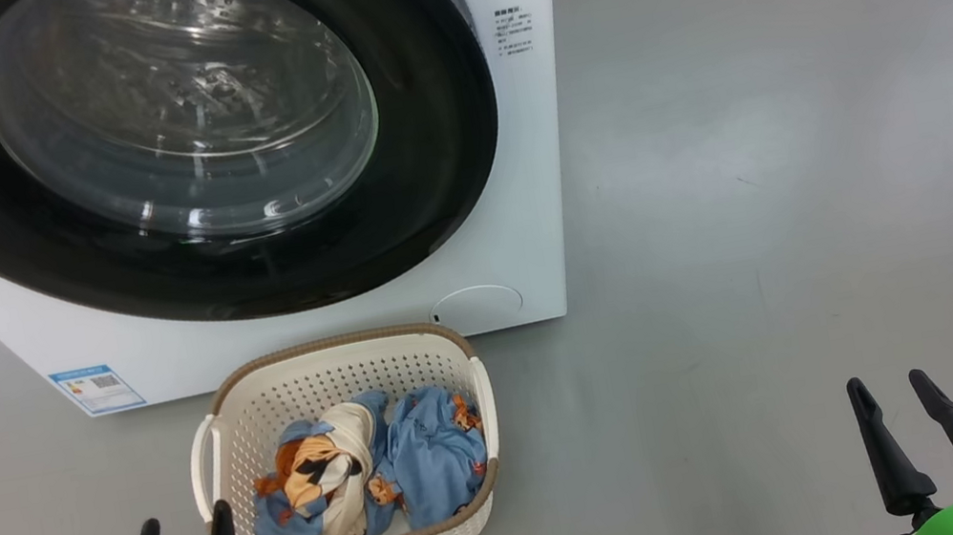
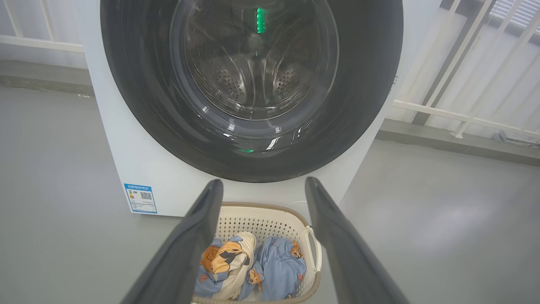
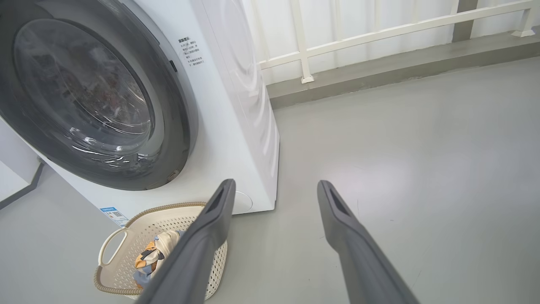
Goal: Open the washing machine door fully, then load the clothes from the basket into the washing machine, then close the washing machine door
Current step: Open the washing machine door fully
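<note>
The white washing machine [image 1: 514, 203] stands at the upper left, and its round black-rimmed door [image 1: 422, 170] with the glass bowl lies shut against its front. On the floor before it sits the cream basket [image 1: 331, 379] holding the clothes [image 1: 431, 459], two light blue bundles with orange prints. My left gripper [image 1: 186, 529] is open, just left of the basket's near corner. My right gripper [image 1: 889, 387] is open over bare floor, far right of the basket. The left wrist view looks at the door [image 2: 358, 105] and basket [image 2: 261, 215] between open fingers [image 2: 198, 228].
Grey floor [image 1: 759, 162] spreads to the right of the machine. A white railing [image 3: 379, 31] on a low grey kerb runs behind it. A blue label [image 1: 97, 389] and a round flap [image 1: 478, 304] sit low on the machine's front.
</note>
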